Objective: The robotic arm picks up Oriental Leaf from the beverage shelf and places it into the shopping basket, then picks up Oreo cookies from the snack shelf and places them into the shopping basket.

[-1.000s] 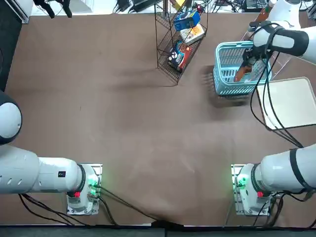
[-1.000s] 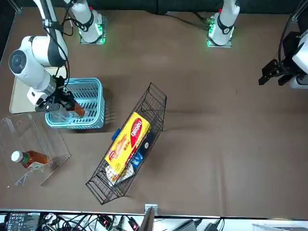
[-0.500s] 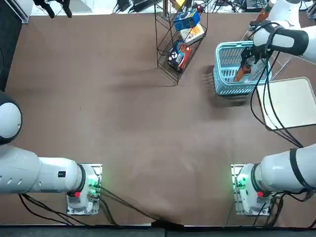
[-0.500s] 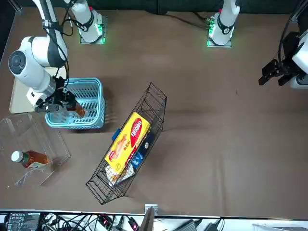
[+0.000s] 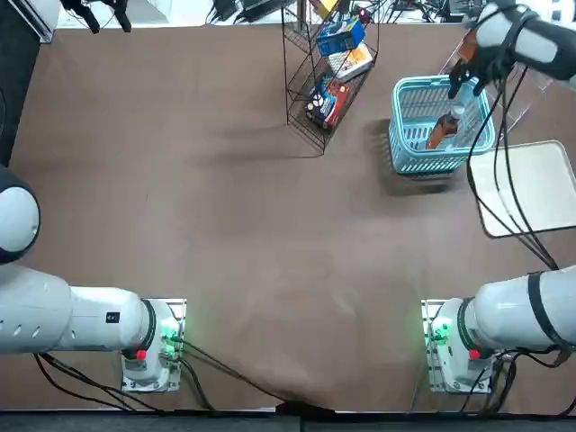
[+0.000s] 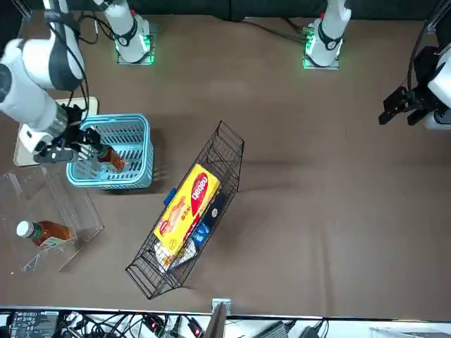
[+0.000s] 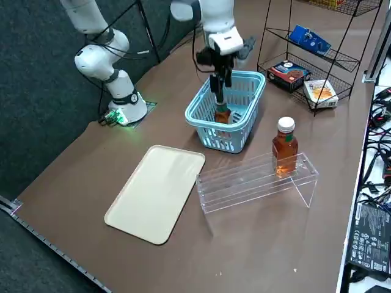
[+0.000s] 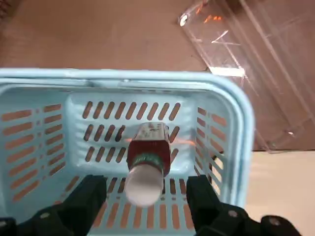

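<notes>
The Oriental Leaf bottle (image 8: 147,152) stands leaning inside the shopping basket (image 8: 123,78), white cap up. My right gripper (image 8: 143,183) hangs open just above the cap, one finger on each side, touching nothing. From overhead the gripper (image 5: 461,79) is over the basket's far right part (image 5: 396,117), the bottle (image 5: 441,130) below it. The side view shows the gripper (image 7: 219,91) above the bottle (image 7: 222,115). The Oreo cookies (image 5: 340,36) lie on the snack shelf's (image 5: 306,90) middle tier. The beverage shelf (image 7: 256,180) holds a second bottle (image 7: 284,146).
A cream tray (image 5: 526,184) lies beside the basket, toward the robot. On the wire rack's lower tiers sit a red-and-black packet (image 5: 328,97) and a cream-and-orange box (image 5: 351,61). A yellow-and-red packet (image 6: 187,208) shows in the front view. The parked left arm stays far left.
The gripper, earlier low in the basket on the bottle, has opened and risen. The bottle stays in the basket.
</notes>
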Available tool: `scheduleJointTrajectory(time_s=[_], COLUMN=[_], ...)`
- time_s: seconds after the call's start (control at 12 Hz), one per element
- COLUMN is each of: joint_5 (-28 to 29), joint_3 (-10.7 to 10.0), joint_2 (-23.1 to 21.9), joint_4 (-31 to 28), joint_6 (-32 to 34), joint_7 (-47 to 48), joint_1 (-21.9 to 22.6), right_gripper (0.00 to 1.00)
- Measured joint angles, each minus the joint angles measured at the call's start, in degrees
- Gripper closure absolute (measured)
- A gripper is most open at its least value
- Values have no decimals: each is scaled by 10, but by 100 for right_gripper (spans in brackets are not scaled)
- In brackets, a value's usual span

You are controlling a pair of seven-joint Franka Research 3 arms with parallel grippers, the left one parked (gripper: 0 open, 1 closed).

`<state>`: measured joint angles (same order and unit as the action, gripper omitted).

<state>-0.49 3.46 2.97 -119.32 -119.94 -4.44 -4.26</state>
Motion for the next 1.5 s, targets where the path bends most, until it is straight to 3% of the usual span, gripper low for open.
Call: scheduleJointTrajectory(time_s=[0.17,0.67,0.92,1.5], joint_5=[0,0,7,118], joint_3=[0,3,7,12], joint_2=[-19,-39,-39,-34], joint_4=[62,198,219,219], joint_6=[85,247,264,257], joint_7=[0,-1,-6,-142], joint_1=[0,10,22,31], right_gripper=[0,0,0,0])
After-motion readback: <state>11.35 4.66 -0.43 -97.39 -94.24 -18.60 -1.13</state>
